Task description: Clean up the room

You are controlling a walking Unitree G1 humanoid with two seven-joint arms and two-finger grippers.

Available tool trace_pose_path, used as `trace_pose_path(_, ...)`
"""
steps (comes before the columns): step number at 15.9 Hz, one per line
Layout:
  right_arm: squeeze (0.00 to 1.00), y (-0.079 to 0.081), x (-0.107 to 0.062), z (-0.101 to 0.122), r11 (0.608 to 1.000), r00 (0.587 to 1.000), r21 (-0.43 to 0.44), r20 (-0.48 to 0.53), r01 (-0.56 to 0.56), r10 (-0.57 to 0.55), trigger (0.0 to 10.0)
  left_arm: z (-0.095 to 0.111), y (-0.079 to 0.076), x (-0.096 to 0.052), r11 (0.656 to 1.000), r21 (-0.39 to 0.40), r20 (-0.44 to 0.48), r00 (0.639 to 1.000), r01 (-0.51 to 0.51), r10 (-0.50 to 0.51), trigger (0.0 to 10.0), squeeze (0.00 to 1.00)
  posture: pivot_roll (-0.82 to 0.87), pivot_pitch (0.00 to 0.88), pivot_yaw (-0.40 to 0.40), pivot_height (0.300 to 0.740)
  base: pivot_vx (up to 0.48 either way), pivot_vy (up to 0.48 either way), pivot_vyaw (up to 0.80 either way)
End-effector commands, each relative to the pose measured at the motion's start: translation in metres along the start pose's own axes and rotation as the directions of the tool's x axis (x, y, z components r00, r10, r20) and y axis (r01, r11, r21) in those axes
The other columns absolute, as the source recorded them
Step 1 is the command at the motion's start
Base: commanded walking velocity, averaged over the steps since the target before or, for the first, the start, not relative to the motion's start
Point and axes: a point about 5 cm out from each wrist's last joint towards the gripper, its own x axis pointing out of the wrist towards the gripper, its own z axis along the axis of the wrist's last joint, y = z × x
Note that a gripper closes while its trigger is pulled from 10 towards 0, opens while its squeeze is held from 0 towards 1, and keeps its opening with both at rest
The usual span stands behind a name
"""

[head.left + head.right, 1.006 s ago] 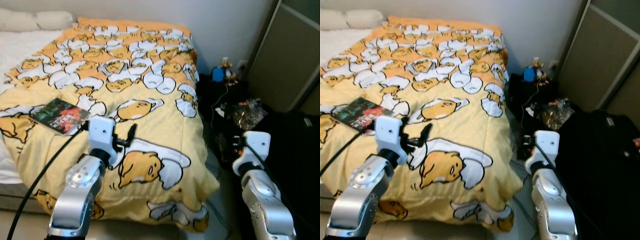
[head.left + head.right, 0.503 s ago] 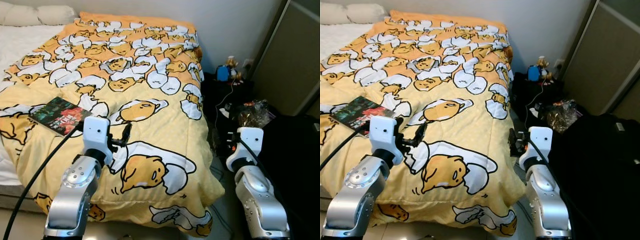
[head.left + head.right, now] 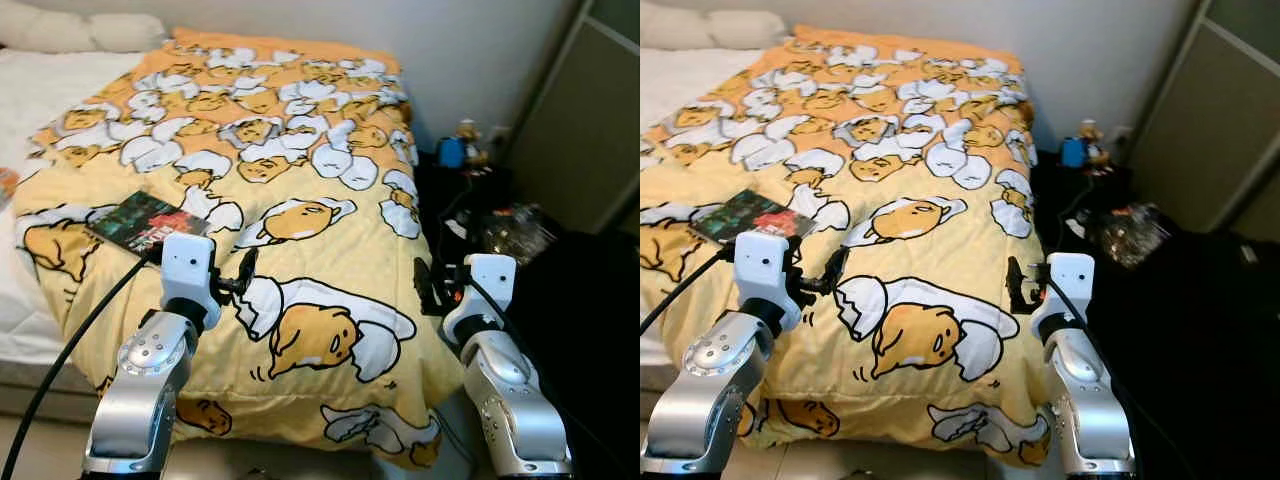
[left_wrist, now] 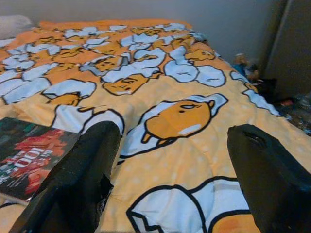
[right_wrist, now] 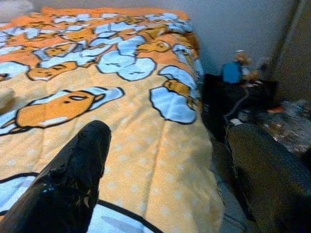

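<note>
Bed with yellow-orange comforter, printed all over with white-and-yellow egg characters outlined in black; it covers the mattress to the foot edge and hangs over the near corner. On it, toward my left, I see a book lying flat: a thin dark cover with red and green artwork and white lettering, set at a slant. My left gripper hovers over the comforter just beside the book's near corner, jaws spread wide and holding nothing; in the left wrist view the book sits next to one finger. My right gripper hangs at the bed's right edge, jaws likewise parted and empty. A white pillow rests at the head. Right of the bed, dark clutter with a blue item lies on a nightstand.
</note>
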Motion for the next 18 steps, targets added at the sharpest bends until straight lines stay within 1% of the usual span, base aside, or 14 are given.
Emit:
trace_pose_path(1, 0.0, -0.0027, 0.0012, -0.0017, 1.0, 1.0, 0.003, -0.016, 0.008, -0.008, 10.0, 0.0029, -0.0012, -0.0002, 1.0, 0.007, 0.007, 1.0, 0.004, -0.004, 10.0, 0.0, -0.02, 0.0, 0.007, 0.74, 0.0, 0.337, 0.0)
trace_pose_path(5, 0.0, -0.0011, 0.0035, -0.0011, 1.0, 1.0, 0.021, -0.019, -0.006, 0.007, 10.0, 0.003, -0.0005, 0.0, 1.0, 0.007, 0.004, 1.0, 0.001, -0.001, 10.0, 0.0, -0.01, 0.0, 0.007, 0.74, 0.0, 0.378, 0.0)
trace_pose_path(12, 0.0, 0.0006, 0.0053, -0.0002, 0.999, 1.0, 0.026, -0.021, -0.02, 0.02, 10.0, 0.0033, 0.0002, 0.001, 1.0, 0.014, 0.001, 1.0, -0.001, 0.001, 10.0, 0.0, -0.01, 0.0, 0.01, 0.74, 0.0, 0.47, 0.0)
trace_pose_path(16, 0.0, 0.0007, 0.004, -0.0021, 0.999, 1.0, 0.031, -0.023, -0.013, 0.014, 10.0, 0.0024, 0.0005, 0.0011, 1.0, 0.018, -0.002, 1.0, 0.004, -0.004, 10.0, 0.0, -0.03, 0.0, 0.025, 0.74, 0.0, 0.473, 0.0)
trace_pose_path(18, 0.0, -0.0024, 0.0008, -0.0027, 1.0, 1.0, 0.027, -0.021, 0.006, -0.005, 10.0, 0.0015, -0.0005, 0.0034, 1.0, 0.022, -0.006, 1.0, 0.021, -0.021, 10.0, 0.0, -0.05, 0.0, 0.04, 0.74, 0.0, 0.472, 0.0)
